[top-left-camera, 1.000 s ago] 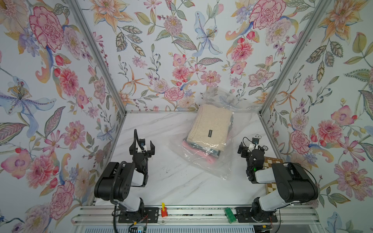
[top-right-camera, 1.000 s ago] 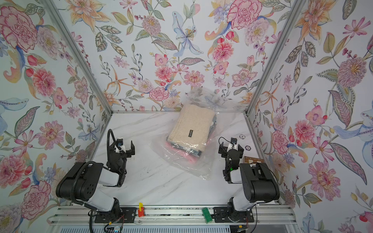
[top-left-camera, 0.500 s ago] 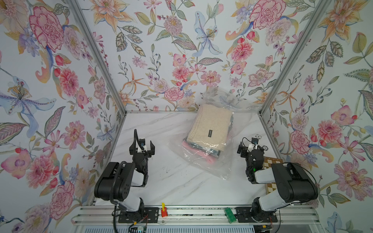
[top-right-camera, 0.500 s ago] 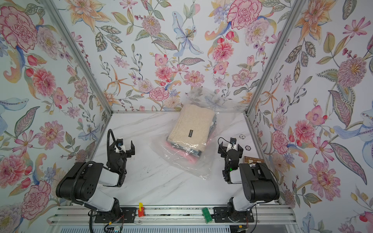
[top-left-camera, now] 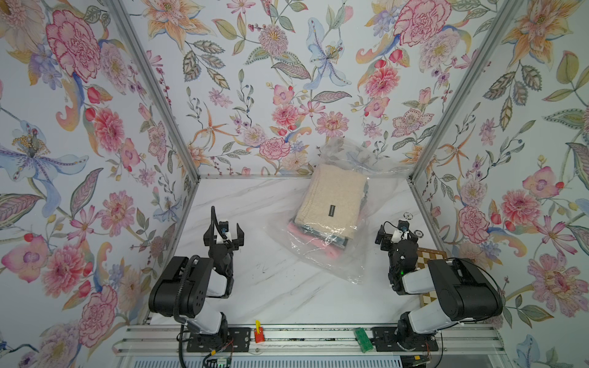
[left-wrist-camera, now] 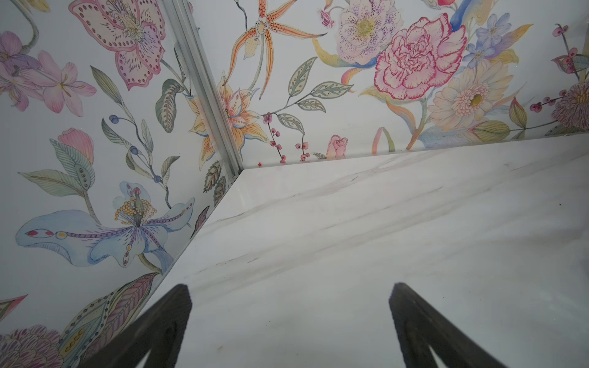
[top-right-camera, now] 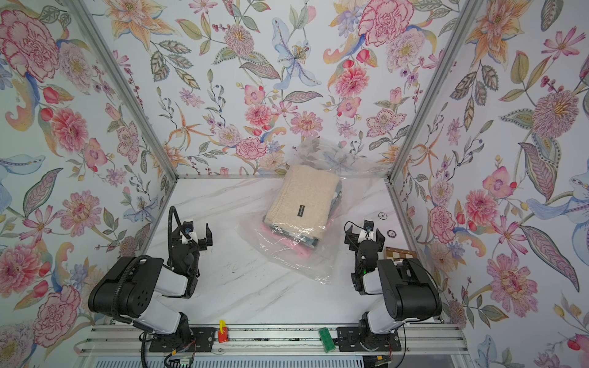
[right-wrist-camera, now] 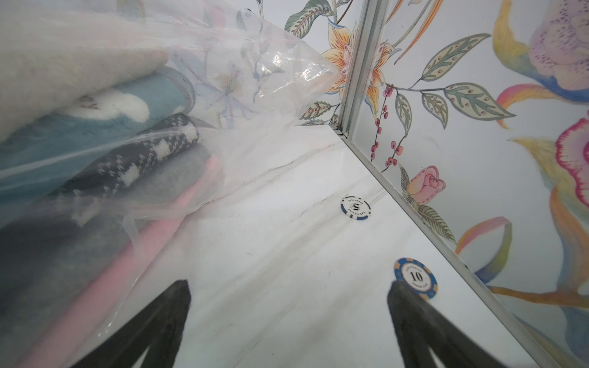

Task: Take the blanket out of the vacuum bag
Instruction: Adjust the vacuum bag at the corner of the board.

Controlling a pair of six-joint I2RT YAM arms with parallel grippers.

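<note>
While clear of the vacuum bag (top-left-camera: 328, 263), left gripper (top-left-camera: 224, 228) and right gripper (top-left-camera: 396, 233) wide-jawed, empty.

We read "10" on the blue-and-orange poker chip (right-wrist-camera: 416, 277) — with "LAS VEGAS" above and "POKER CLUB" below. The white chip (top-left-camera: 407, 216), at its eleven o'clock in a top view, bears "5". The dark label (top-left-camera: 331, 210) on the cream blanket (top-left-camera: 338, 188) is too small to read.

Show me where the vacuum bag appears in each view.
A top view: vacuum bag right of centre, against the back wall.
A top view: same spot.
Left wrist: not in it.
Right wrist: close up, blankets showing through.
Shared landmark: white poker chip beside the bag.
</note>
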